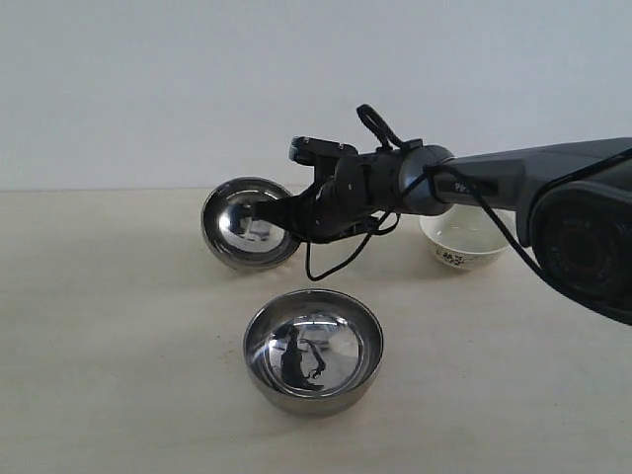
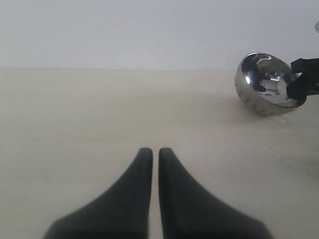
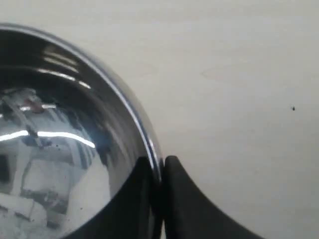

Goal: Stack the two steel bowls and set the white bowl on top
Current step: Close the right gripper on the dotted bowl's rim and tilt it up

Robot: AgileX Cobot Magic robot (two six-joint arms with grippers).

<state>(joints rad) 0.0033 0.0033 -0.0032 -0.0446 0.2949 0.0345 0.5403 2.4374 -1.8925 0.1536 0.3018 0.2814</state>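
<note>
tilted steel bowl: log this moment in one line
right tool: shut on rim of tilted shiny round steel bowl | left tool: shut, empty | second steel bowl: upright, apart | white ceramic bowl: untouched

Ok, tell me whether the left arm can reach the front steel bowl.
Probably yes: the front steel bowl stands clear, the right hand grips the rear bowl; the shut left hand must open.

We see a plain, pale grey-white wall filling the upper part of the exterior view, bare and evenly toned. Below it we see a light beige table with a smooth, matte top and only faint grain. The two meet in a straight horizontal line. The light is soft and diffuse, so shadows on the tabletop stay weak and blurred. In the right wrist view we notice a tiny dark speck on the surface.
</note>
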